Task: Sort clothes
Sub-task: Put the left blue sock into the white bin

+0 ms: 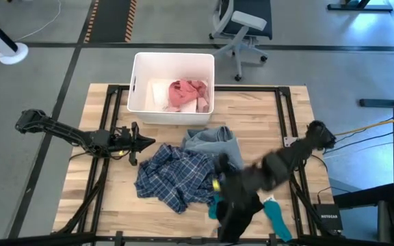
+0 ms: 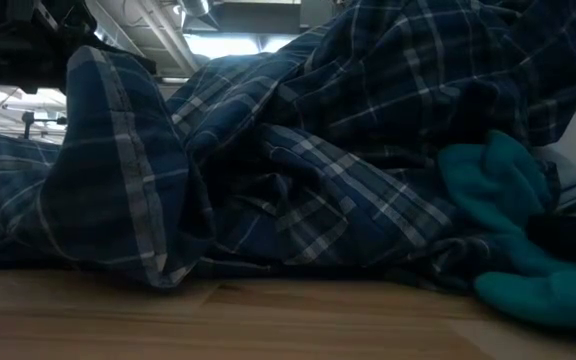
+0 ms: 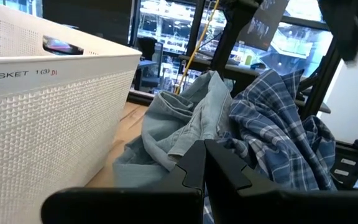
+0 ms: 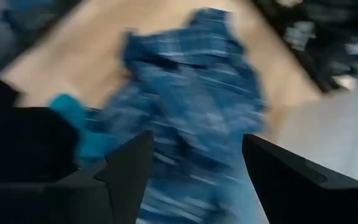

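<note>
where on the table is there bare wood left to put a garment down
Bare wood shows along the table right of the white bin, in the near left corner beside the plaid shirt, and left of the bin. The middle is crowded: shirt, denim piece, teal item and the right gripper with open fingers.

Table [image 1: 293,113] was pale wood in glued strips, grain visible, low sheen. Bin [image 3: 48,124] was white plastic with a fine embossed waffle texture — matt; the plaid shirt [image 1: 173,176] was thin woven cloth, soft and creased, and the denim piece [image 3: 179,121] a heavier faded weave. Teal item [image 2: 528,240] looked fuzzy, fleece-like — the gripper fingers [image 3: 225,165] were smooth matt black.
</note>
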